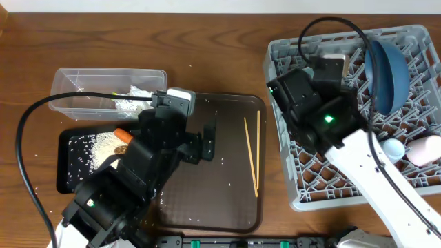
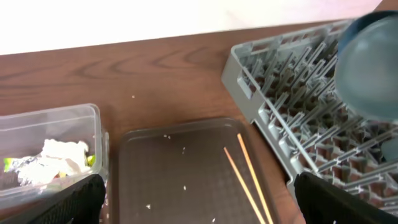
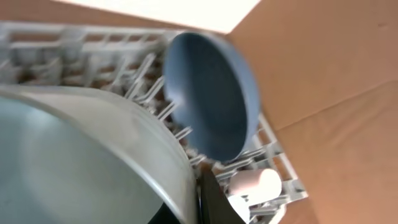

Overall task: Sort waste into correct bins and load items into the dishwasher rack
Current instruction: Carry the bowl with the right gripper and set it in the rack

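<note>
My right gripper is over the grey dishwasher rack and is shut on the rim of the white bowl, as the right wrist view shows. The blue bowl stands on edge in the rack. A light-blue cup and a pink cup lie in the rack's right side. My left gripper is open and empty above the brown tray. Two chopsticks lie on that tray.
The brown serving tray has scattered rice grains. The clear box holds crumpled tissue and a wrapper. The black tray holds rice and the carrot. My left arm covers part of both bins.
</note>
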`<state>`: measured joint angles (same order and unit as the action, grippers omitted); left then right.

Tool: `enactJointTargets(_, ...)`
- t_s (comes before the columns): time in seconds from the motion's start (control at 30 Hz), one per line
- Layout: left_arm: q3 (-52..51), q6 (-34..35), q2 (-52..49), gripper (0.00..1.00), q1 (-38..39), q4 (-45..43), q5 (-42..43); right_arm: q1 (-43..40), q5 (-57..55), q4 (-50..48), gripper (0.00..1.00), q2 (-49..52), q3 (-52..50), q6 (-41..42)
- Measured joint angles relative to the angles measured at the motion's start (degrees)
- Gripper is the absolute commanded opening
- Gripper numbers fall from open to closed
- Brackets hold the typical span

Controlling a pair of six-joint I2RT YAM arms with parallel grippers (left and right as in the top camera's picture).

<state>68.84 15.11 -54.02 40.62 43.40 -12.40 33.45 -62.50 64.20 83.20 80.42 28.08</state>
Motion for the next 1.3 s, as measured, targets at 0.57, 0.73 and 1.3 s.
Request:
enactJointTargets(0.57, 0.00, -0.17, -0.11, 0.98, 0.00, 5.07, 0.00, -3.67, -14.21, -6.21, 0.01, 20.70, -0.02, 0.00)
enactJointTargets(0.73, 0.00, -0.15, -0.11, 0.98, 0.00, 5.68, -0.02, -6.36, -14.05, -6.25, 0.01, 22.43, -0.02, 0.00)
enactJointTargets(1.3, 0.00, -0.15, -0.20, 0.98, 0.00, 5.73, 0.00, -5.49, -17.09, -1.84, 0.07, 30.27, 0.52, 0.11)
